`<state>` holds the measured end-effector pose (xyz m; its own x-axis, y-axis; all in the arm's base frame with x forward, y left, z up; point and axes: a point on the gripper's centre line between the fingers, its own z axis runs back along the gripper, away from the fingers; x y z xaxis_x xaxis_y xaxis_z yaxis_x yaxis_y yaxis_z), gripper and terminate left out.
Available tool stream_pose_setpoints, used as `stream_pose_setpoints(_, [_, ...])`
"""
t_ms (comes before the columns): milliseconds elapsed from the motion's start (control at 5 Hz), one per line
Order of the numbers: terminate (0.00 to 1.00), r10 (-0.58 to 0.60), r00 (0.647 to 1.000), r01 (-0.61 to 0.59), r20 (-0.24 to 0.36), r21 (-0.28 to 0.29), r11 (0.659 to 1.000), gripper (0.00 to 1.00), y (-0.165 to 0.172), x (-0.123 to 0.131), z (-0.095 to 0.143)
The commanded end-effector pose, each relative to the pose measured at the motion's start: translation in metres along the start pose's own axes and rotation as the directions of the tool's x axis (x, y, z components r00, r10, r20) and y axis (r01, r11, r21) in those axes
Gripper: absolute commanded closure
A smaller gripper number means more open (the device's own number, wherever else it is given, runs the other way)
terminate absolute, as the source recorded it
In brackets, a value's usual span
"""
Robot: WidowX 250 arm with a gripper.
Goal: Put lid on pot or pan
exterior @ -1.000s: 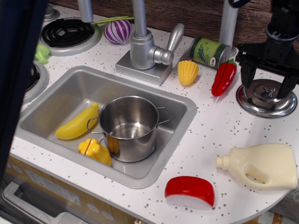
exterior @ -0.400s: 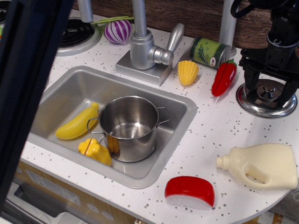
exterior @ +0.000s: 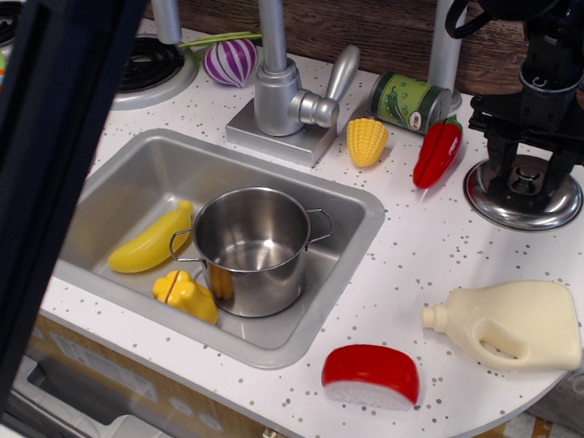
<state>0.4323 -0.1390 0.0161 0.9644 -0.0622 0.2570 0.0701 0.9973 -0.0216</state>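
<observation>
**Knob grip is the weak point**

Trouble here would most likely begin at the lid [exterior: 524, 196], which lies flat on the tabletop [exterior: 425, 260] at the far right, well apart from the pot [exterior: 253, 249] standing upright in the sink [exterior: 129, 180]. The tool [exterior: 523, 176] is down over the lid's centre, its dark fingers on either side of the small knob. Whether they have actually closed on the knob cannot be told from this view; the fingertips hide it.

If the grip is shallow or off-centre, the smooth knob could slip out on lifting, and the lid would drop or slide on the tabletop. A tilted hold would make the lid swing and land crooked on the pot's rim.

The way to the pot also passes near the red pepper [exterior: 438, 153], the corn [exterior: 367, 141] and the faucet [exterior: 285, 89], so a low carry risks knocking them. The banana [exterior: 151, 242] just beside the pot leaves the rim free.
</observation>
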Motion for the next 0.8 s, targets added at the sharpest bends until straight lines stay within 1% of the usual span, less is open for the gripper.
stream_pose_setpoints(0, [0.00, 0.002, 1.000, -0.001, 0.028, -0.011, 1.000, 1.00, -0.001, 0.010, 0.014])
stream_pose_setpoints(200, [0.00, 0.005, 1.000, -0.004, -0.008, 0.050, 0.999, 1.00, -0.003, 0.009, 0.036])
stream_pose_setpoints(400, [0.00, 0.044, 0.996, -0.039, -0.073, 0.068, 0.997, 1.00, 0.002, -0.003, 0.071])
stream_pose_setpoints(600, [0.00, 0.087, 0.993, -0.075, -0.077, 0.149, 0.986, 1.00, 0.034, -0.026, 0.105])
